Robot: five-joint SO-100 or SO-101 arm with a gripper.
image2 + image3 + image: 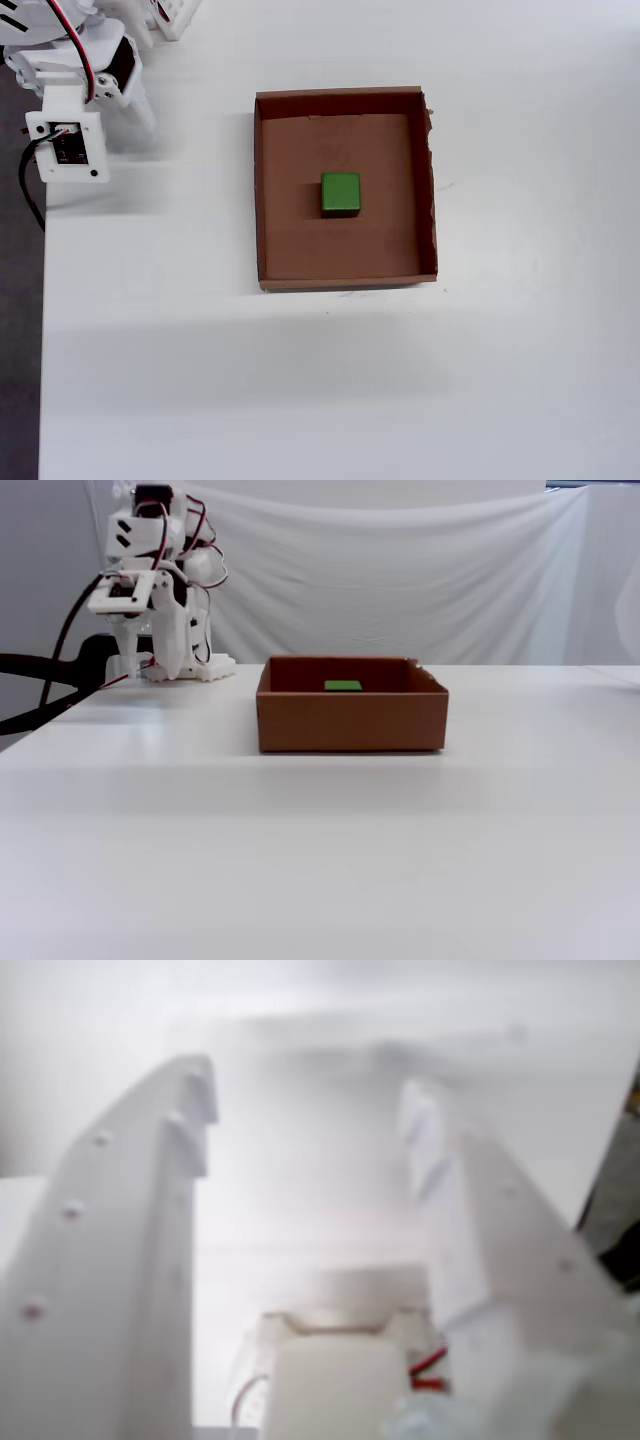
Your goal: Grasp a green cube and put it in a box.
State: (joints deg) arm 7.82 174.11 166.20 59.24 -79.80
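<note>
The small green solid cube sits flat near the middle of the shallow brown cardboard box, away from all four walls. In the overhead view the box lies in the middle of the white counter. The white robot arm is folded up at about ten o'clock from the box, well apart from it. In the fixed view the arm stands tall with its gripper pointing down. In the wrist view the gripper is wide open and holds nothing.
</note>
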